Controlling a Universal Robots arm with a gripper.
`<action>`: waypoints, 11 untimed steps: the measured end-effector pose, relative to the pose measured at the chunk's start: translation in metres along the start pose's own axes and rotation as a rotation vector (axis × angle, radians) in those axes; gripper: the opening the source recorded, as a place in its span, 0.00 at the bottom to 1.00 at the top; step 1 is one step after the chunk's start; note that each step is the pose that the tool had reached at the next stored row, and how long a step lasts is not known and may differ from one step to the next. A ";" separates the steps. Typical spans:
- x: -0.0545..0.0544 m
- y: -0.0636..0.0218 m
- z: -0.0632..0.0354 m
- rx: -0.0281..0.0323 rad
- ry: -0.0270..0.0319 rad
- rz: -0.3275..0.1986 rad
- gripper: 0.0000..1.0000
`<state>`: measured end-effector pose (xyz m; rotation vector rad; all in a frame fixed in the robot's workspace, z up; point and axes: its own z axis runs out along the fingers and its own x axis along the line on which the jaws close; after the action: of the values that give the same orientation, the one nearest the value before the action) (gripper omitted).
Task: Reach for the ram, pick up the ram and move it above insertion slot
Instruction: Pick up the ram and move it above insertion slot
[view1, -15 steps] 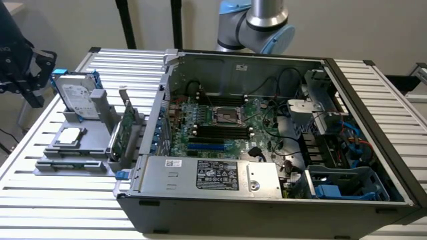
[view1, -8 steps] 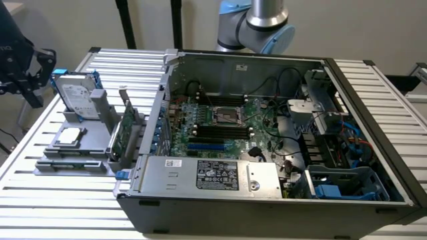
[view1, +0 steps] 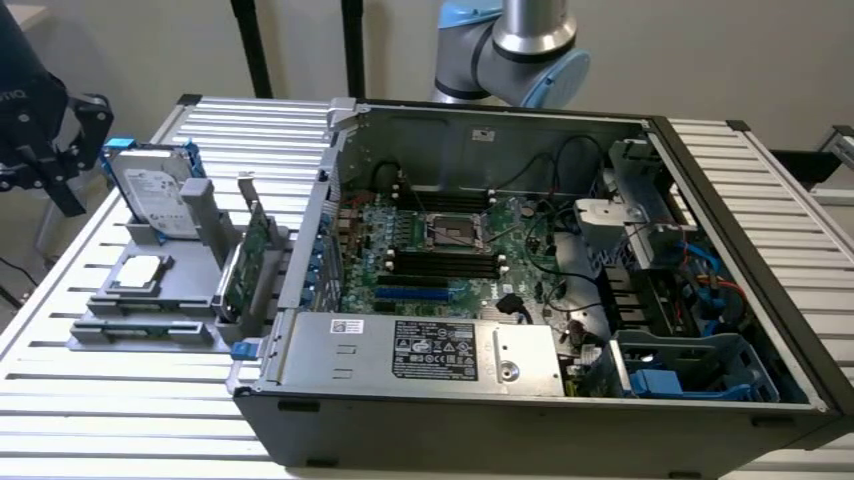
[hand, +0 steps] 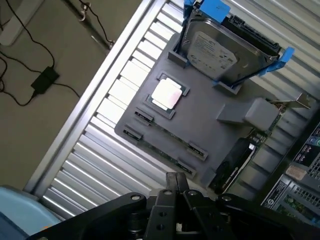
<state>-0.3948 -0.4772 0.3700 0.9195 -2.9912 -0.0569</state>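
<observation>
The ram is a thin green stick standing on edge between the clips of a grey holder. In the exterior view the ram sits at the holder's near side. My gripper hovers above the table, short of the holder, shut with nothing between its fingers. In the exterior view the gripper hangs dark at the far left, beside the hard drive. The black insertion slots lie on the motherboard inside the open computer case.
The holder also carries a silver hard drive in blue brackets, a processor chip and a broader green expansion card. The ribbed metal table ends at an edge with cables on the floor beyond.
</observation>
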 end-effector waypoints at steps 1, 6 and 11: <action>0.000 0.0000 0.0000 0.0000 0.0007 -0.018 0.11; 0.000 0.0000 0.0000 0.0000 0.0042 -0.109 0.11; 0.000 0.0000 0.0000 0.0001 0.0076 -0.200 0.11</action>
<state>-0.3948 -0.4773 0.3700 1.2122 -2.8812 -0.0548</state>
